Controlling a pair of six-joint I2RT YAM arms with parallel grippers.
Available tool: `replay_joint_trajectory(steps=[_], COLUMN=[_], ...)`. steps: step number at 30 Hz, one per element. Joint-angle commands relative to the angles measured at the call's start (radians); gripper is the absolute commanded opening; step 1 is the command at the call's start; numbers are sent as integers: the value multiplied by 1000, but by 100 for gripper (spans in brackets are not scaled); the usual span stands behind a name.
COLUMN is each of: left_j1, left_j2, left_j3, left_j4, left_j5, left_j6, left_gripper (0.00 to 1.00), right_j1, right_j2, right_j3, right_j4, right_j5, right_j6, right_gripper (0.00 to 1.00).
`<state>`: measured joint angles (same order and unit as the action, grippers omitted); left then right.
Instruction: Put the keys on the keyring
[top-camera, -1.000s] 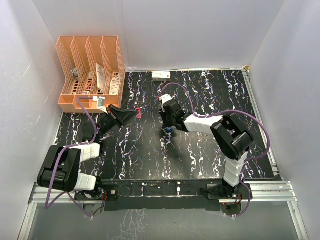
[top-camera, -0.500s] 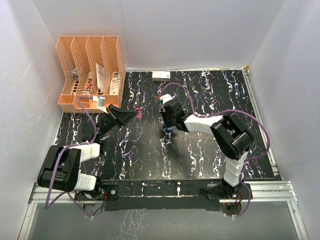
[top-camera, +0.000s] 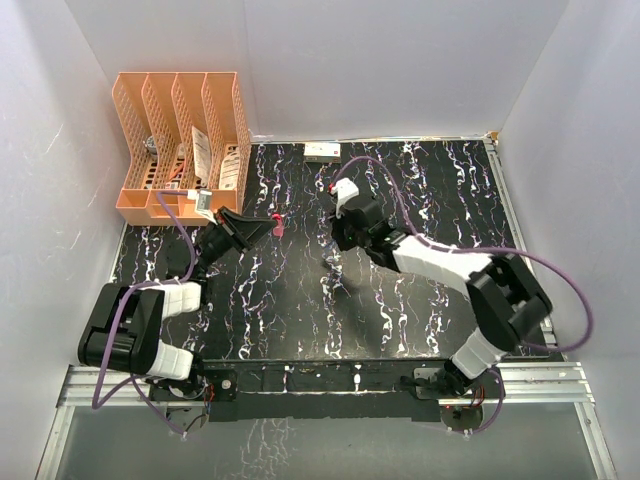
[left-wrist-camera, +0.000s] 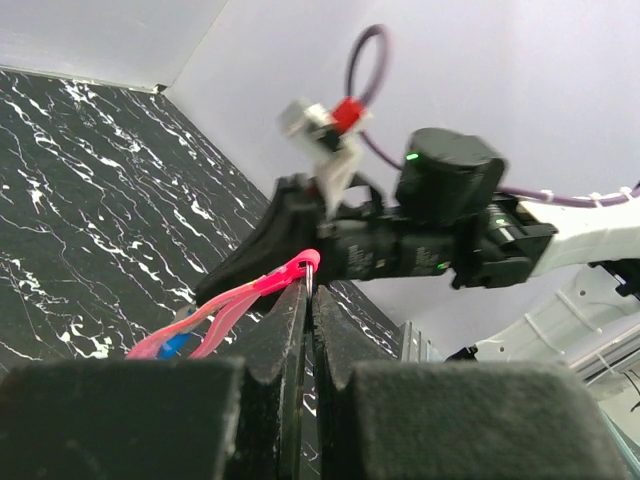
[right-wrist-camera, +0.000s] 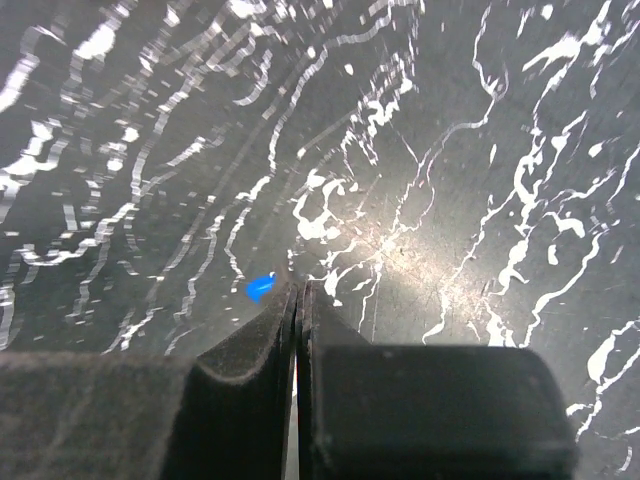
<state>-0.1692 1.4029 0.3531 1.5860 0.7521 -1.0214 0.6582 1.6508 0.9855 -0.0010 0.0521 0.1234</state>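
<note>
Since the right arm's black two-finger gripper (right-wrist-camera: 296, 290) is pressed almost shut over the black, white-veined table (right-wrist-camera: 480, 150), the tiny key with the bright blue head (right-wrist-camera: 260, 287) shows only as a sliver beside one fingertip. I cannot tell whether it is pinched or lying loose, and a shallow hold could let it twist or drop. Farther off, the left gripper (left-wrist-camera: 308, 285) is closed on the small metal keyring with its red-pink strap (left-wrist-camera: 240, 303), right at the ring end. Its fingers cover most of the ring, so threading could miss. I see no silvery-white key.
</note>
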Motion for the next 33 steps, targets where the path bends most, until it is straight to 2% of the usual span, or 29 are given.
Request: replay_joint_trajectory(steps=[1, 11, 17, 23, 33], left_j1=[7, 5, -6, -30, -90], left_j2=[11, 21, 44, 67, 70], left_j3=[44, 131, 201, 243, 232], left_j4=[201, 201, 201, 201, 201], left_j5=[27, 79, 140, 190, 309], left_j6=[-11, -48, -74, -78, 52], left_gripper=[0, 0, 0, 0, 0], right_j1=[-6, -6, -7, -7, -10], right_j2=[-166, -411, -452, -504, -498], right_j3=[-39, -158, -182, -241, -237], right_j4=[54, 159, 222, 382, 445], right_j5=[-63, -257, -326, -391, -440], right_j6=[-24, -42, -56, -71, -65], right_gripper=[0, 0, 0, 0, 0])
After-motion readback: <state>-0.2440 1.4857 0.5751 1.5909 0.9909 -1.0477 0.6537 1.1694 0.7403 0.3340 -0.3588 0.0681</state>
